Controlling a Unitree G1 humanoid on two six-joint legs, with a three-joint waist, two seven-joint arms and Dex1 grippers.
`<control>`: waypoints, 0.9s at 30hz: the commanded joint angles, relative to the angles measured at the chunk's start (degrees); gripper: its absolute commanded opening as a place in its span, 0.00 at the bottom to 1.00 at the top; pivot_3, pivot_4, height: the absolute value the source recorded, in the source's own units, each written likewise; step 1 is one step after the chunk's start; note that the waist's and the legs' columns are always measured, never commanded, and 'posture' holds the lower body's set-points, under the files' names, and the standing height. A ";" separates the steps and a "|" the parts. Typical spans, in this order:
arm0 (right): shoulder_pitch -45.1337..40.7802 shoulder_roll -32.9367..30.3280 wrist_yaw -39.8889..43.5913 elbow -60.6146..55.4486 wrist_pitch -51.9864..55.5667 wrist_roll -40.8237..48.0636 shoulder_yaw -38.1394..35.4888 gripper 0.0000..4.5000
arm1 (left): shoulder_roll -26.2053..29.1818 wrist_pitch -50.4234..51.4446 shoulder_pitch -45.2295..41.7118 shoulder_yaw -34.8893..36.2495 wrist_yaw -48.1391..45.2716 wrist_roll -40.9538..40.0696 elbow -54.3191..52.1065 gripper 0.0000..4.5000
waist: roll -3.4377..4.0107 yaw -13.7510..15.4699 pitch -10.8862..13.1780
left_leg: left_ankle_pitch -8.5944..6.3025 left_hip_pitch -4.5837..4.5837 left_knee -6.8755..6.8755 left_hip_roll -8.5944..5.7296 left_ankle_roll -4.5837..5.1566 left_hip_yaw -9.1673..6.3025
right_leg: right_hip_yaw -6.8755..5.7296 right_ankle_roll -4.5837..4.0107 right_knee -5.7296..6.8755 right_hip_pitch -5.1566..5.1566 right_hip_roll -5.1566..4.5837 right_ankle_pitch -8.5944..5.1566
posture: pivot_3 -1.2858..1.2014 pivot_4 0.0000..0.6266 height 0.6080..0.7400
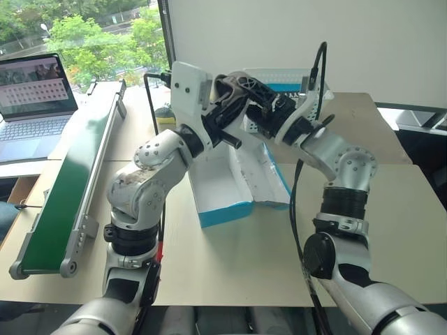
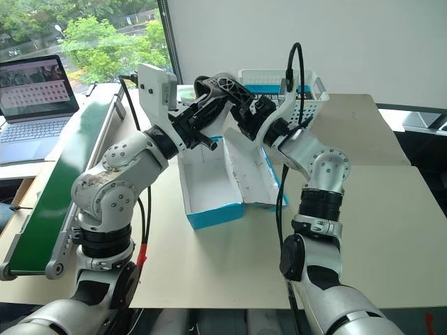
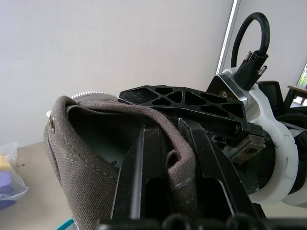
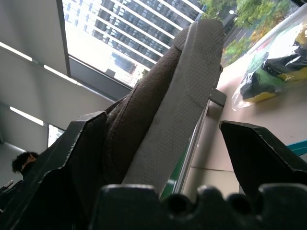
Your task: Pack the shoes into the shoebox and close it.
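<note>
A shoe (image 3: 91,158) hangs above the open shoebox (image 2: 209,188), its collar pinched in the left gripper (image 3: 165,158). The right gripper (image 4: 192,158) straddles its sole, one finger apart, apparently to steady or receive it.

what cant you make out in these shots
- Second shoe: cannot be found; the arms cover part of the shoebox floor in the head views.
- Held shoe: toe cut off by the left wrist view's edge.
- Basket contents: partly hidden by the right arm.
- Whether the right gripper grips the shoe: one finger stands apart.
</note>
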 commanded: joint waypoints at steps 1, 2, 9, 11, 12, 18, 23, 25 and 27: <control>-0.70 -0.20 1.14 -0.64 -0.76 -0.94 1.34 0.67 | -0.21 -0.09 -0.64 -0.88 -1.14 -1.36 -2.84 0.13 | 0.00 -0.01 0.00 | 0.00 0.00 0.00 0.00 0.00 0.00 | 0.00 0.00 0.00 0.00 0.00 0.00 | 0.52 0.24 1.00; -0.68 -0.23 1.31 -0.66 -0.76 -1.06 1.33 0.59 | -0.12 0.17 -0.50 -0.86 -1.10 -1.47 -3.02 0.13 | 0.00 0.00 0.00 | 0.00 0.00 0.00 0.00 0.00 0.00 | 0.00 0.00 0.00 0.00 0.00 0.00 | 0.52 0.24 1.00; -0.76 -0.33 2.41 -0.36 -1.35 -2.17 1.55 0.12 | 1.54 4.97 0.35 0.71 -1.23 -3.91 -4.67 0.13 | 0.00 -0.07 0.00 | 0.00 0.01 0.00 0.00 0.00 0.00 | 0.00 0.00 0.00 0.00 0.00 0.00 | 0.52 0.24 1.00; -0.63 -0.65 3.18 -0.20 -1.73 -3.35 2.22 0.08 | 2.43 7.23 0.70 1.87 -1.22 -5.65 -5.75 0.13 | 0.01 -0.15 0.01 | 0.00 0.00 0.00 0.01 0.00 0.00 | 0.00 0.00 0.00 0.00 0.01 0.00 | 0.52 0.24 1.00; -0.58 -0.80 3.52 -0.09 -1.89 -3.82 2.51 0.08 | 2.72 8.34 0.79 2.55 -1.04 -6.48 -6.26 0.13 | 0.01 -0.16 0.01 | 0.00 0.01 0.00 0.01 0.00 0.00 | 0.00 0.00 0.00 0.00 0.01 0.00 | 0.52 0.24 1.00; -0.07 -2.93 7.06 0.01 -4.25 -9.72 5.92 0.07 | 3.71 13.10 -0.27 8.71 0.03 -13.85 -8.60 0.48 | 0.01 0.11 0.01 | 0.00 -0.01 0.00 0.00 0.00 -0.02 | 0.00 0.00 -0.01 0.00 0.00 0.00 | 0.52 0.24 1.00; -0.01 -5.87 11.78 0.94 -9.19 -18.19 10.40 0.07 | 7.27 19.84 -6.01 16.19 2.81 -22.60 -6.99 0.74 | 0.00 0.11 0.02 | 0.00 -0.02 0.01 0.00 0.00 -0.02 | -0.01 0.00 -0.05 0.00 0.00 0.00 | 0.52 0.24 1.00; -0.31 -7.11 13.55 1.43 -10.54 -21.11 11.92 0.07 | 11.13 22.69 -7.30 19.28 2.40 -26.24 -6.32 0.74 | 0.03 -0.28 0.03 | 0.00 -0.01 0.01 0.00 0.00 -0.01 | -0.01 0.00 -0.05 0.00 0.00 0.00 | 0.52 0.24 1.00; -0.88 -9.97 16.00 1.19 -11.44 -25.97 15.84 0.07 | 17.07 24.93 -6.67 21.33 1.14 -27.75 -5.69 0.74 | 0.09 -0.57 0.07 | 0.00 0.02 -0.01 0.02 0.00 -0.01 | 0.02 0.01 -0.04 -0.01 0.02 0.00 | 0.52 0.24 1.00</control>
